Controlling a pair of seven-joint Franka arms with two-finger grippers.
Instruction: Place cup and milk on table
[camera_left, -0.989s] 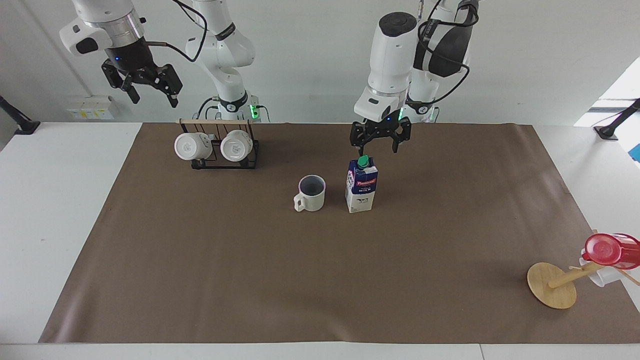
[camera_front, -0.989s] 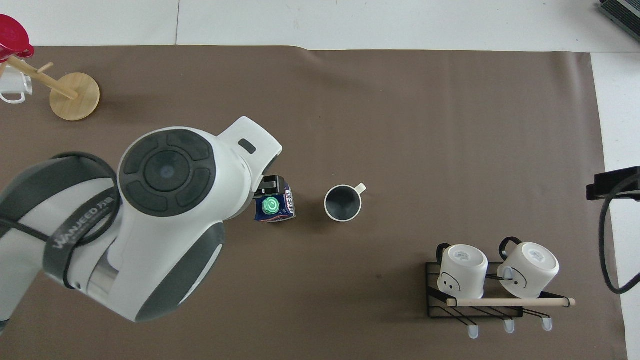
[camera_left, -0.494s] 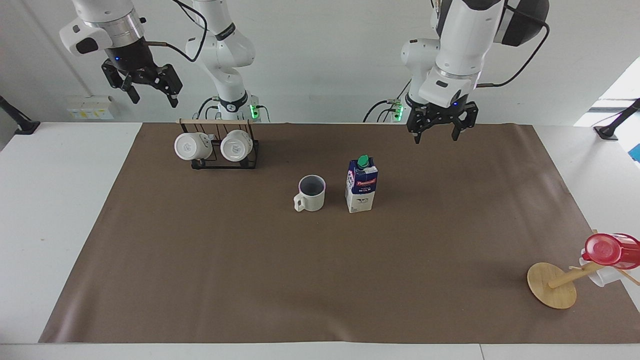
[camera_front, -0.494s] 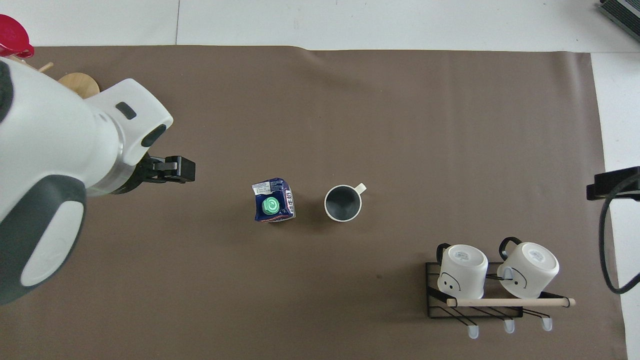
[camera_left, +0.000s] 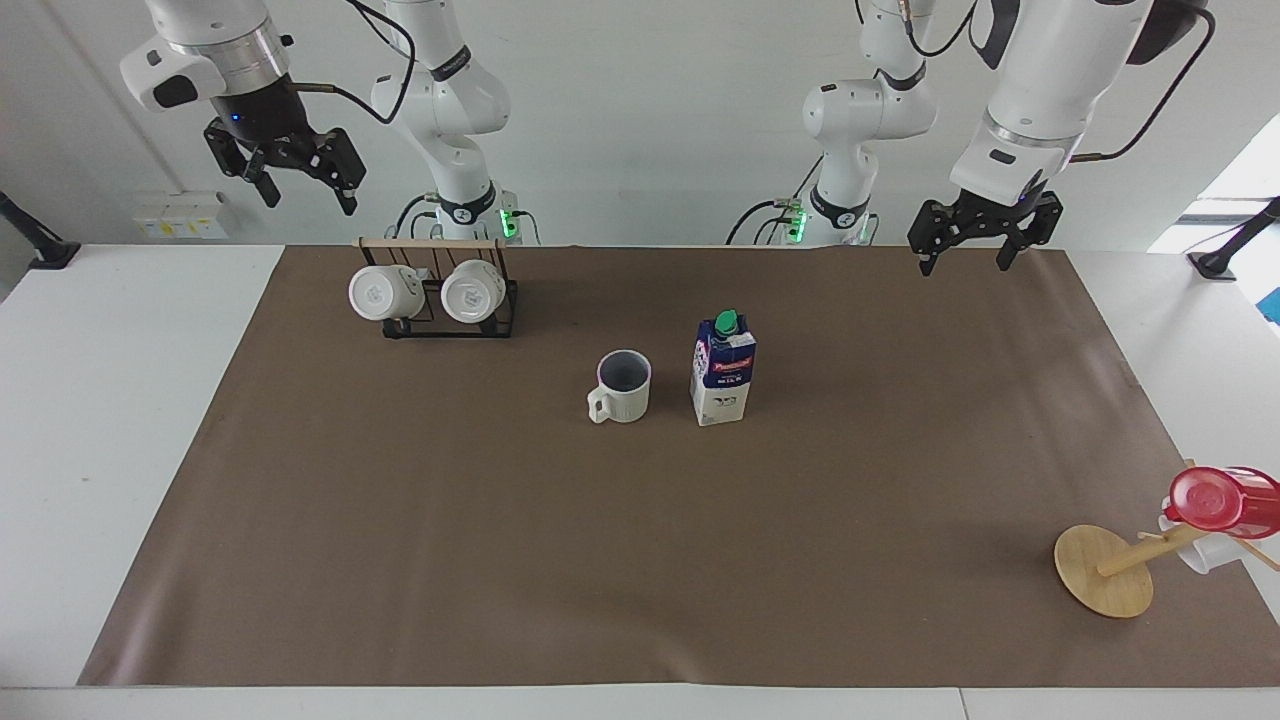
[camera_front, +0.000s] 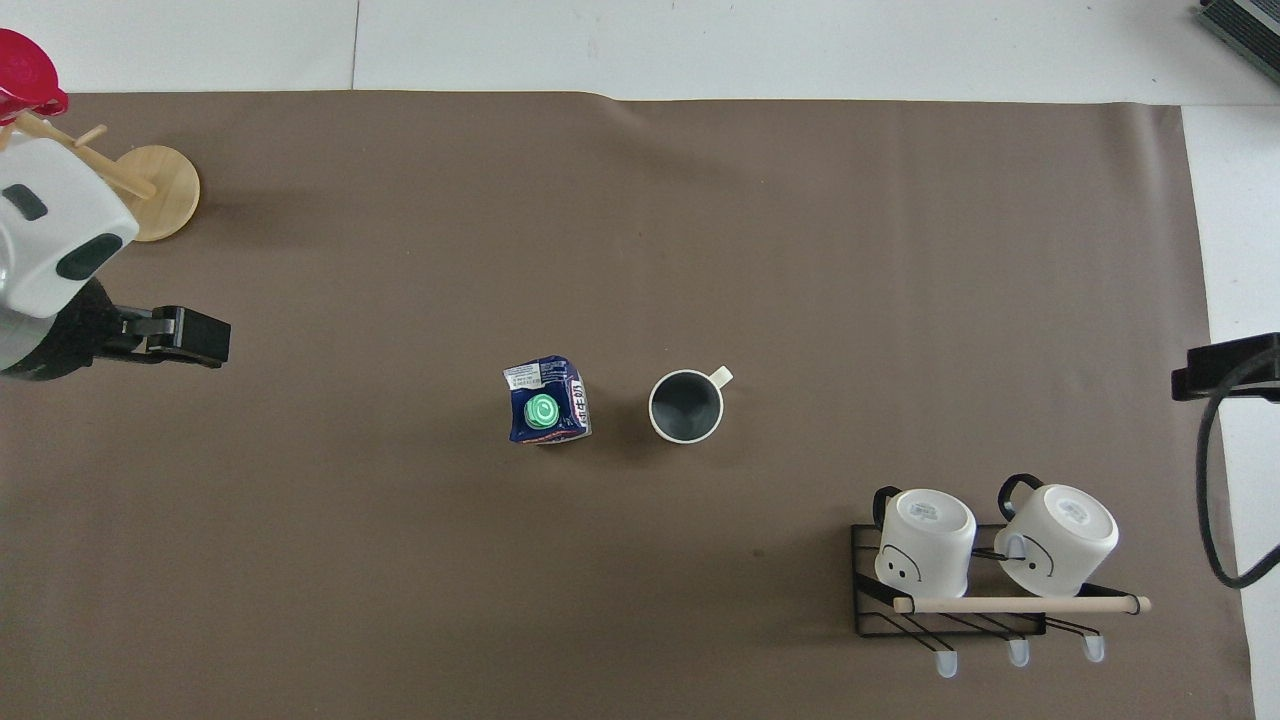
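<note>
The cream ribbed cup (camera_left: 622, 388) (camera_front: 686, 406) stands upright on the brown sheet of the table (camera_left: 500, 560) (camera_front: 850, 250), its handle turned away from the robots. Beside it, toward the left arm's end, the blue-and-white milk (camera_left: 722, 375) (camera_front: 545, 412) stands upright with its green cap on top. Nothing touches either one. My left gripper (camera_left: 963, 262) (camera_front: 200, 337) hangs open and empty over the sheet at the left arm's end, well away from the milk. My right gripper (camera_left: 308, 200) waits open and empty, raised high above the right arm's end.
A black wire rack (camera_left: 440, 325) (camera_front: 960, 620) holding two glossy white mugs sits close to the right arm's base. An upright wooden mug tree (camera_left: 1105, 570) (camera_front: 150, 190) with a red cup (camera_left: 1215, 500) (camera_front: 25, 75) stands at the left arm's end.
My left gripper, open throughout, has lifted from just above the milk's cap and swung out toward the left arm's end. Milk, cup and right arm have stayed still.
</note>
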